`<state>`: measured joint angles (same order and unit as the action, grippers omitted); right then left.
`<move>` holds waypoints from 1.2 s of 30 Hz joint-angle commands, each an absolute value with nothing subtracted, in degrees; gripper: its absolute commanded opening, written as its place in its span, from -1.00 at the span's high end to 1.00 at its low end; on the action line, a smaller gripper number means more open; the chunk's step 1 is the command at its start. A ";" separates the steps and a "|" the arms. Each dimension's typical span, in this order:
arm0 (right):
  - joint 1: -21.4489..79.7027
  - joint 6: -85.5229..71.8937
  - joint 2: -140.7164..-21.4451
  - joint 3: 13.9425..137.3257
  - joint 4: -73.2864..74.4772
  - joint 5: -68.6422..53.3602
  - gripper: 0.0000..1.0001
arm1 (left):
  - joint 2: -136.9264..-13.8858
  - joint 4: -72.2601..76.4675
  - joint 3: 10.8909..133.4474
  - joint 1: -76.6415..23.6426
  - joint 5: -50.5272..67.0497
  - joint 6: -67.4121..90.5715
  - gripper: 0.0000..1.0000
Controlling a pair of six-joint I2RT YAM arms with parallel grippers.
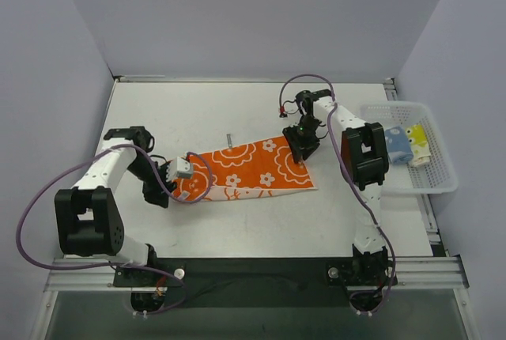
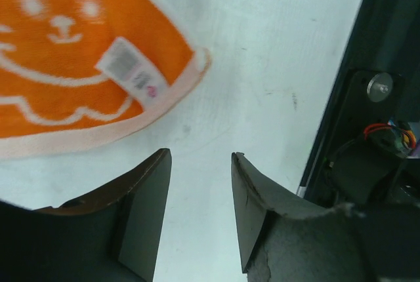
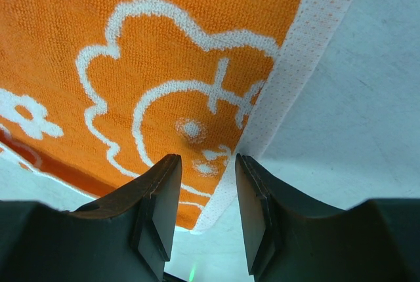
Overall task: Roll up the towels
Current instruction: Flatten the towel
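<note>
An orange towel [image 1: 245,172] with white flower outlines and a pale edge lies folded lengthwise mid-table. My left gripper [image 1: 178,184] hovers at its left end. In the left wrist view this gripper [image 2: 200,154] is open over bare table, and the towel's corner [image 2: 65,65] with a white label [image 2: 128,72] lies just ahead of the fingertips. My right gripper [image 1: 299,150] hangs over the towel's right end. In the right wrist view it [image 3: 207,157] is open, with the towel [image 3: 164,46] and its pale edge below the jaws and nothing pinched.
A white mesh basket [image 1: 443,186] at the right table edge holds a rolled light blue towel [image 1: 398,146] and a yellow one [image 1: 419,144]. A small grey object [image 1: 228,140] lies just behind the orange towel. Walls close in the back and sides.
</note>
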<state>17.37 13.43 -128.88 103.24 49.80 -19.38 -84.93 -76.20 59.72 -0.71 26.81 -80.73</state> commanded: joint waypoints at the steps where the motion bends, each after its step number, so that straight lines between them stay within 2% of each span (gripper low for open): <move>1: 18.28 14.94 -123.84 102.13 53.35 -20.04 0.22 | -85.60 -82.27 67.40 2.89 33.46 -79.92 -0.05; 2: 18.46 15.20 -123.32 101.26 53.35 -19.95 0.22 | -86.74 -81.83 68.80 3.07 34.88 -78.50 -0.12; 3: 18.46 15.64 -123.14 100.99 53.35 -19.86 0.22 | -86.92 -80.70 70.21 2.90 35.94 -76.83 -0.31; 4: 18.72 15.73 -123.22 100.73 53.44 -19.86 0.22 | -87.10 -78.33 70.57 2.38 37.60 -74.29 -0.35; 5: 18.81 15.65 -123.48 101.07 53.35 -19.86 0.22 | -86.93 -77.27 70.58 1.76 38.23 -73.57 -0.75; 11: 19.16 14.94 -125.24 103.27 53.35 -20.56 0.22 | -86.40 -73.74 67.68 -5.09 37.62 -71.98 -0.79; 18: 19.86 13.36 -127.70 106.69 53.18 -22.41 0.21 | -84.99 -64.78 60.48 -11.33 31.30 -70.84 -0.71; 21: 20.13 13.09 -129.11 108.10 52.91 -23.38 0.21 | -85.69 -62.67 58.80 -12.74 29.45 -71.10 -0.60; 24: 20.30 13.27 -130.69 108.19 52.65 -22.77 0.21 | -86.31 -61.62 57.75 -13.71 28.13 -71.11 -0.34; 25: 20.30 13.18 -131.39 108.28 52.65 -22.33 0.21 | -86.40 -61.52 57.74 -13.80 27.95 -71.02 -0.09; 28: 20.30 12.40 -132.62 108.54 52.65 -21.62 0.21 | -85.18 -62.22 56.52 -13.71 26.28 -71.62 0.34; 29: 20.22 12.22 -133.06 108.81 52.73 -21.27 0.21 | -84.56 -62.75 55.73 -13.80 25.58 -72.76 0.60; 32: 20.30 11.87 -133.42 108.81 52.82 -21.10 0.21 | -81.67 -63.98 52.65 -13.71 23.12 -75.49 1.00; 36: 20.30 11.87 -133.33 108.72 52.73 -20.31 0.21 | -78.40 -68.19 50.10 -13.54 20.83 -79.79 1.00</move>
